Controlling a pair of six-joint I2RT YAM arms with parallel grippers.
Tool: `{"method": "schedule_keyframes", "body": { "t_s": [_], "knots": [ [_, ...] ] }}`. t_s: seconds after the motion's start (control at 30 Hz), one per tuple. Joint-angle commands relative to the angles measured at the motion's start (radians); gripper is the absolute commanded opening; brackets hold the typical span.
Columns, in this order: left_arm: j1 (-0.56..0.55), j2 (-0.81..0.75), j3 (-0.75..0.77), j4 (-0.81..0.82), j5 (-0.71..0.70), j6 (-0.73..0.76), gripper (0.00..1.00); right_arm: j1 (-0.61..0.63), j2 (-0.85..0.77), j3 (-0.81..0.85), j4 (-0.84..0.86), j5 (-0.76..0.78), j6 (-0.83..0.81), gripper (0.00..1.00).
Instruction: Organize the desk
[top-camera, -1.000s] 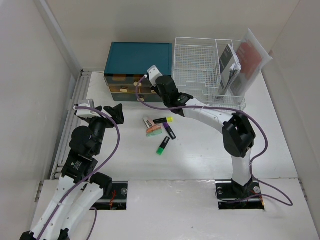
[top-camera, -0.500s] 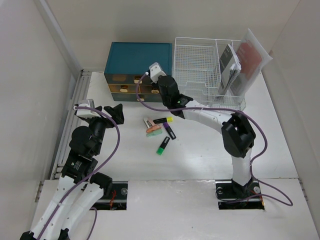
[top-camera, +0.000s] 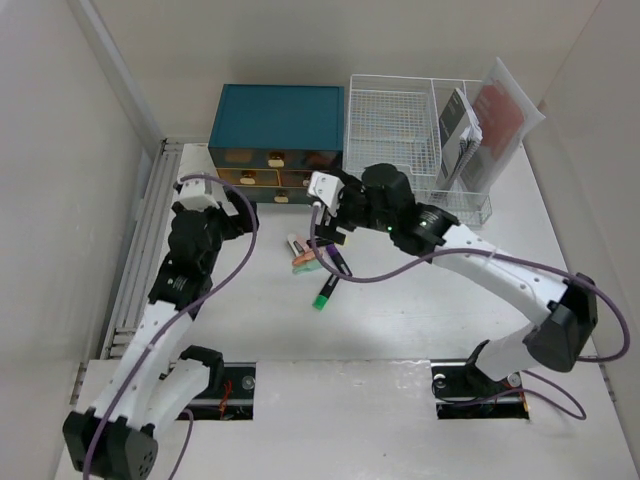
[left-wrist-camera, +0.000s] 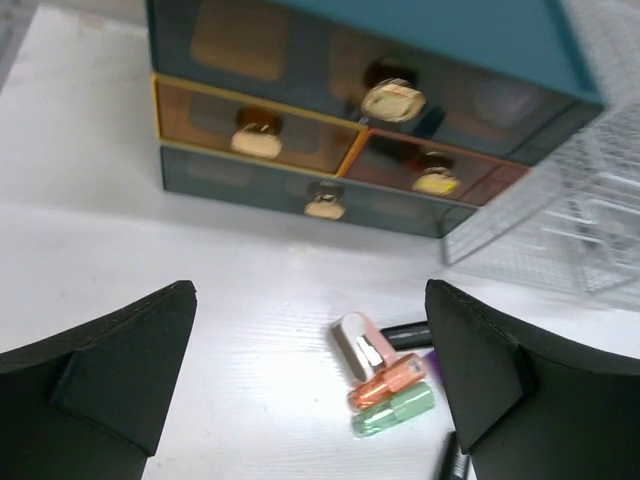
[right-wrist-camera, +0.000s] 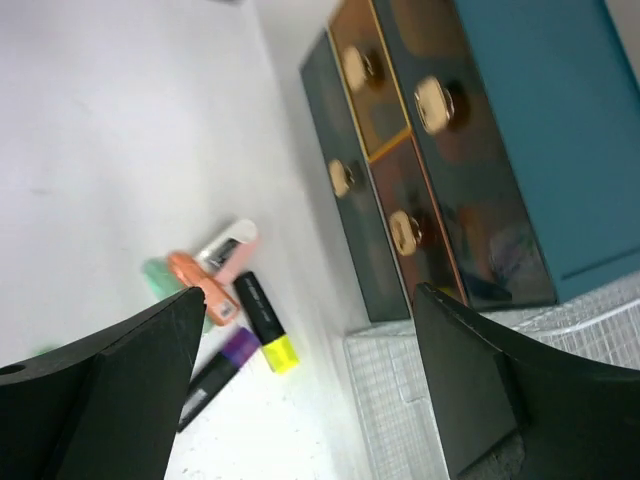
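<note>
- left gripper (left-wrist-camera: 308, 300): fingers spread wide, nothing between them; hovers over the desk (top-camera: 400, 310) in front of the teal drawer box (top-camera: 278, 115).
- desk: white tabletop, runs under both arms across the whole view.
- markers (top-camera: 318, 258): loose cluster mid-desk; green marker (top-camera: 325, 292) lies nearest the bases.
- right gripper (right-wrist-camera: 308, 295): fingers apart, empty, above the cluster.
- wire rack (top-camera: 390, 125): at the back, just right of the drawer box.

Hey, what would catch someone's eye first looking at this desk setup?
The teal drawer box at the back of the desk stands out first, with a white wire rack just to its right. In front of the drawers lies a small heap of coloured markers, and the right hand hovers open above them.
</note>
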Motion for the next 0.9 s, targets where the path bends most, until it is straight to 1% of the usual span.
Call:
{"method": "schedule_keyframes", "body": {
  "t_s": [0.0,0.03,0.07,0.1,0.13,0.17,0.23,0.3,0.33,0.37,0.47,0.6,0.77,0.87],
  "knots": [
    [0.086,0.096,0.03,0.095,0.122,-0.064,0.97,-0.011,-0.054,-0.026,-0.103,-0.226,-0.019,0.89],
    [0.13,0.158,0.043,0.111,0.135,-0.064,0.94,-0.022,-0.068,-0.053,-0.103,-0.25,-0.019,0.89],
    [0.155,0.189,0.043,0.132,0.149,-0.073,0.88,-0.037,-0.097,-0.065,-0.087,-0.273,-0.004,0.89],
    [0.178,0.223,0.052,0.16,0.184,-0.083,0.84,-0.054,-0.112,-0.079,-0.071,-0.32,0.005,0.89],
    [0.198,0.257,0.052,0.171,0.201,-0.083,0.81,-0.095,-0.126,-0.09,-0.059,-0.343,0.016,0.89],
    [0.229,0.324,0.078,0.181,0.218,-0.083,0.78,-0.12,-0.138,-0.099,-0.033,-0.363,0.047,0.89],
    [0.249,0.378,0.078,0.238,0.27,-0.083,0.73,-0.184,-0.157,-0.11,-0.024,-0.424,0.07,0.88],
    [0.258,0.441,0.089,0.278,0.284,-0.083,0.71,-0.225,-0.18,-0.119,-0.024,-0.477,0.093,0.87],
    [0.267,0.461,0.101,0.296,0.317,-0.083,0.7,-0.241,-0.18,-0.119,-0.024,-0.524,0.105,0.87],
    [0.267,0.504,0.11,0.318,0.326,-0.083,0.69,-0.267,-0.18,-0.128,-0.024,-0.54,0.105,0.87],
    [0.267,0.57,0.151,0.345,0.356,-0.072,0.69,-0.291,-0.189,-0.128,-0.014,-0.575,0.131,0.84],
    [0.277,0.689,0.193,0.381,0.377,-0.072,0.7,-0.309,-0.21,-0.138,0.01,-0.575,0.142,0.84],
    [0.287,0.794,0.224,0.45,0.409,-0.095,0.71,-0.32,-0.22,-0.173,0.05,-0.595,0.151,0.84],
    [0.298,0.851,0.245,0.459,0.425,-0.095,0.71,-0.329,-0.22,-0.184,0.05,-0.595,0.151,0.83]
  ]
}}
